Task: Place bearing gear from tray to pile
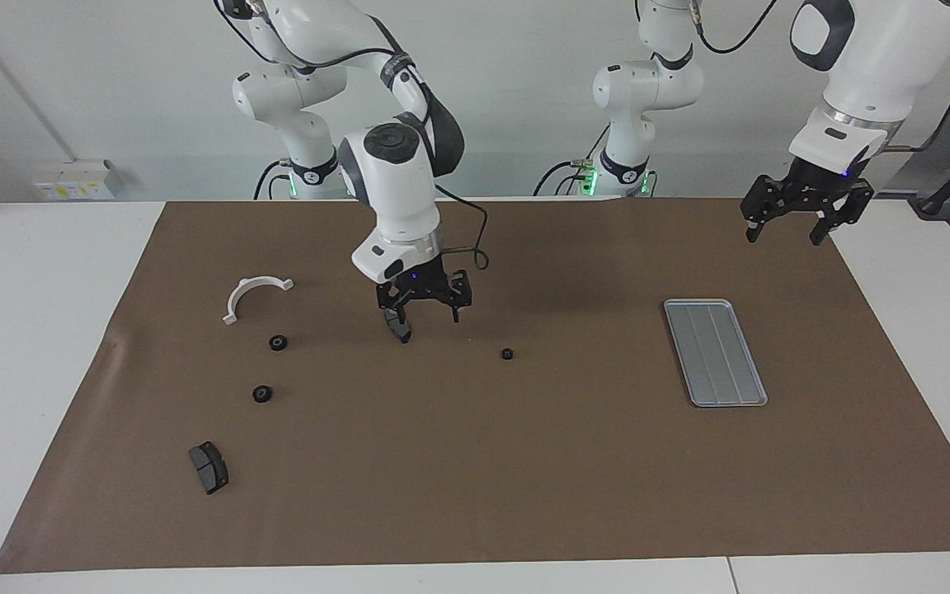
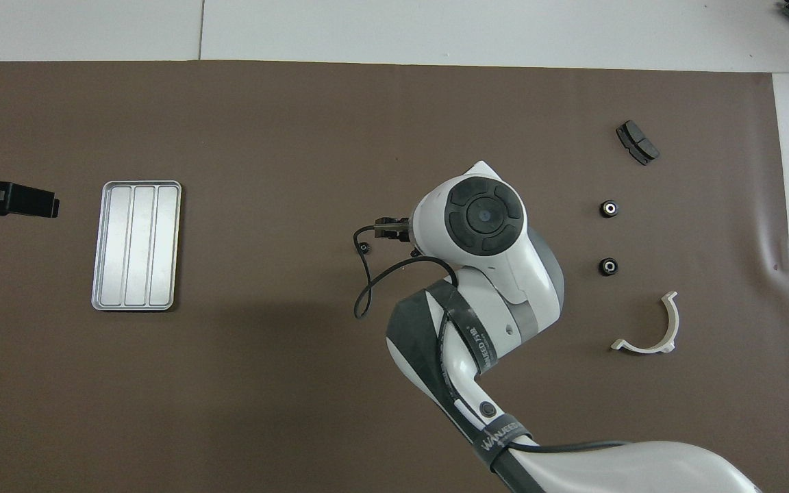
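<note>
The silver-grey tray (image 1: 714, 351) lies empty toward the left arm's end of the mat; it also shows in the overhead view (image 2: 136, 244). One small black gear (image 1: 507, 354) lies alone mid-mat. The pile holds a white half-ring bracket (image 1: 254, 293), two black gears (image 1: 278, 341) (image 1: 261, 393) and a dark grey brake pad (image 1: 209, 467). My right gripper (image 1: 419, 318) hangs low over the mat between the pile and the lone gear, open near a second brake pad (image 1: 399, 327). My left gripper (image 1: 805, 227) waits open and empty, high over the mat's edge beside the tray.
In the overhead view my right arm's wrist (image 2: 483, 216) hides its own gripper and the second pad. The lone gear (image 2: 364, 247) shows just beside the wrist's cable loop. White table borders the brown mat (image 1: 524, 462) on three sides.
</note>
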Motion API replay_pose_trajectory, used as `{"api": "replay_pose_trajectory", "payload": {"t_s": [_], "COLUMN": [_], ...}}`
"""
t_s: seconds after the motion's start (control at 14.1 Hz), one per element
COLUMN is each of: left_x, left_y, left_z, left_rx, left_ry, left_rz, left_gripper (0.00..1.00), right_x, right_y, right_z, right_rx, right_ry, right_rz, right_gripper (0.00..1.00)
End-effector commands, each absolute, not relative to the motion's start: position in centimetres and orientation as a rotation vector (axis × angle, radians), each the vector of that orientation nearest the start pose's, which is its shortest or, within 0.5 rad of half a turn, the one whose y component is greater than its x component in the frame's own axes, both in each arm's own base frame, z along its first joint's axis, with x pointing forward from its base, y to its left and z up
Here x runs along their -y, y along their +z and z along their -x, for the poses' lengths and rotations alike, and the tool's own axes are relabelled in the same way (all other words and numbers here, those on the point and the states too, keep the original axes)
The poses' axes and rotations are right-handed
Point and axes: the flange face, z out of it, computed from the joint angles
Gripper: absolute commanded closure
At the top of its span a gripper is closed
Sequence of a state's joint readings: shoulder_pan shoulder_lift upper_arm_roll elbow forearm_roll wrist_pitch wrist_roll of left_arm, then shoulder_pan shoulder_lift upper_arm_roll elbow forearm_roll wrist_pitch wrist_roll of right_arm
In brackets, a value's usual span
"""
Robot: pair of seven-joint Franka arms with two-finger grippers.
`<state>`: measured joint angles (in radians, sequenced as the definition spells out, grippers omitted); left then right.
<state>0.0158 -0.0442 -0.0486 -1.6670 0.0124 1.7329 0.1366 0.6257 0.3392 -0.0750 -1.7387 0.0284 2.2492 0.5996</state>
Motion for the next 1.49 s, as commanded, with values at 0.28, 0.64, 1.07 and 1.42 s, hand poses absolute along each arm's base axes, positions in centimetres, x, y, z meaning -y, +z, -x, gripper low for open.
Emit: {"api": "replay_pose_trajectory", "payload": {"t_s": [0.28, 0.64, 1.07, 1.42], "left_x": [1.4, 1.4, 1.4, 1.4], "left_y": [62.1, 62.0, 62.0, 62.0], "left_z": [-54.8, -54.8, -54.8, -54.8], "left_rx": [-0.258, -0.256, -0.256, -0.256], "left_ry": [-0.16, -0.158, -0.158, -0.158], "left_rz": [3.097, 3.097, 3.097, 3.097], "left_gripper": [0.0, 0.0, 0.0, 0.0], "right_x": [-42.0, -43.0, -43.3, -42.9], "right_y": [34.1, 30.9, 29.4, 29.4], "right_z": [-56.4, -56.2, -55.1, -55.6], "right_rx": [-0.075, -0.005, 0.035, 0.055], "right_ry": [-0.279, -0.332, -0.311, -0.336], "right_rz": [3.015, 3.025, 3.038, 3.026], "right_gripper": [0.0, 0.0, 0.16, 0.28]}}
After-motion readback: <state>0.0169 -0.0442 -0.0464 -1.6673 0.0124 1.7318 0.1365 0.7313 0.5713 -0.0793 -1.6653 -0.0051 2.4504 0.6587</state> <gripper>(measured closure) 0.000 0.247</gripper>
